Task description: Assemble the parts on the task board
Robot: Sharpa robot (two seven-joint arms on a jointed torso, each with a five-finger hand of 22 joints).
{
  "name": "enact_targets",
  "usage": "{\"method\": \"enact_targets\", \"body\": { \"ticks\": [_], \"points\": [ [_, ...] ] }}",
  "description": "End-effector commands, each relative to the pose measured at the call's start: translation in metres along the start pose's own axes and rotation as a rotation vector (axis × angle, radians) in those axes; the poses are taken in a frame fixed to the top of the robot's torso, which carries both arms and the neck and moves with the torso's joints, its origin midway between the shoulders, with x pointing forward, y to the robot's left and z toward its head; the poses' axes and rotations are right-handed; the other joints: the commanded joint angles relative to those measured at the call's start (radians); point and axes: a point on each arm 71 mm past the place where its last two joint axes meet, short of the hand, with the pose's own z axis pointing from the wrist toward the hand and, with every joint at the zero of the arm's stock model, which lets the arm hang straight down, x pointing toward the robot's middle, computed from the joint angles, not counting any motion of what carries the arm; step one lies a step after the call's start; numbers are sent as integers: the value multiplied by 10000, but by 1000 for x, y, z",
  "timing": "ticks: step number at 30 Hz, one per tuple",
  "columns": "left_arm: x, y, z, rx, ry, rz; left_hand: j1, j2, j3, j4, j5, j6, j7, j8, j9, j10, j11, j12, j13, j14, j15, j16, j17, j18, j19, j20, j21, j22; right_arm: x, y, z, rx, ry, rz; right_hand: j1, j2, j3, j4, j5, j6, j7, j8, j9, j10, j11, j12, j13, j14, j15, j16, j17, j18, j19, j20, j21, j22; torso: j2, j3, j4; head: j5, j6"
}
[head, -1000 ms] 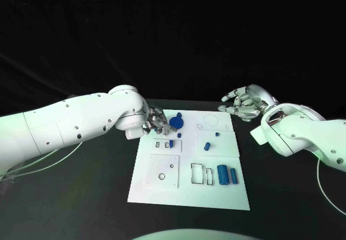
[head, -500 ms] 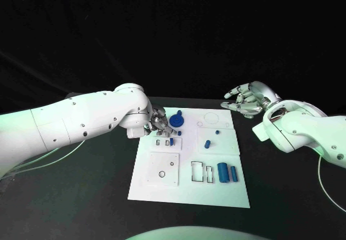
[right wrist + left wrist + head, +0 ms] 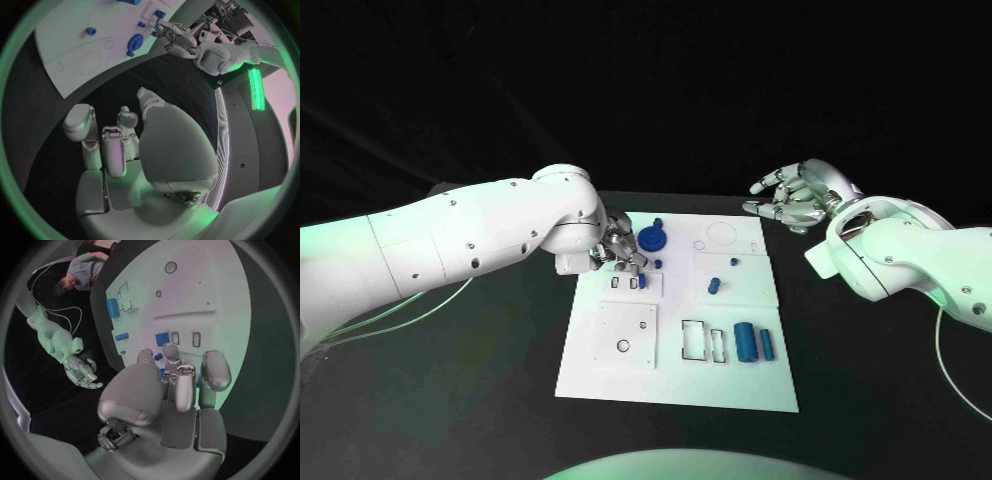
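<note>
White task board (image 3: 678,375) sits in the middle of the black table (image 3: 473,380). The left hand (image 3: 619,250) hovers above the board's far left corner, fingers bunched narrow over a small blue part (image 3: 643,282) by the little slots. A round blue part (image 3: 652,240) sits just beside those fingers on the far side. 2 blue cylinders (image 3: 753,343) lie side by side near the board's right edge, well apart from both hands. The right hand (image 3: 795,203) hovers off the board's far right corner, fingers loosely curled and spread, holding nothing.
</note>
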Motion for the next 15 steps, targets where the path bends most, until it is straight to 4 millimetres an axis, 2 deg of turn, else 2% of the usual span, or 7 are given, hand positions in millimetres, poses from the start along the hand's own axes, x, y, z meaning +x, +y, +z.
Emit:
{"method": "enact_targets", "body": {
  "ticks": [1, 15],
  "points": [
    [3, -2, 1, 18, 408, 78, 23, -39, -272, 7, -40, 111, -18, 82, 4, -72, -27, 11, -3, 1057, -23, 65, 2631, -102, -3, -53, 0, 12, 1, 0, 0, 16, 85, -35, 7, -72, 57, 24, 47, -94, 0, 13, 16, -25, -42, -50, -8, 631, 47, -52, 1253, 97, 8, -2, -14, 5, -5, -7, 6, -20, -15],
    [6, -2, 3, -89, 729, 308, 20, 7, -271, 10, -56, 314, -87, 295, 64, -17, -81, 128, 111, 1057, -63, 65, 2631, -102, -1, -86, -2, 41, 3, 0, 1, 31, 134, -42, -25, -74, 61, 28, 83, -95, -1, 37, 19, -1, -43, -27, 8, 633, 46, -50, 1257, 94, 20, -3, -1, 18, -13, -12, 18, -15, -51]
  ]
}}
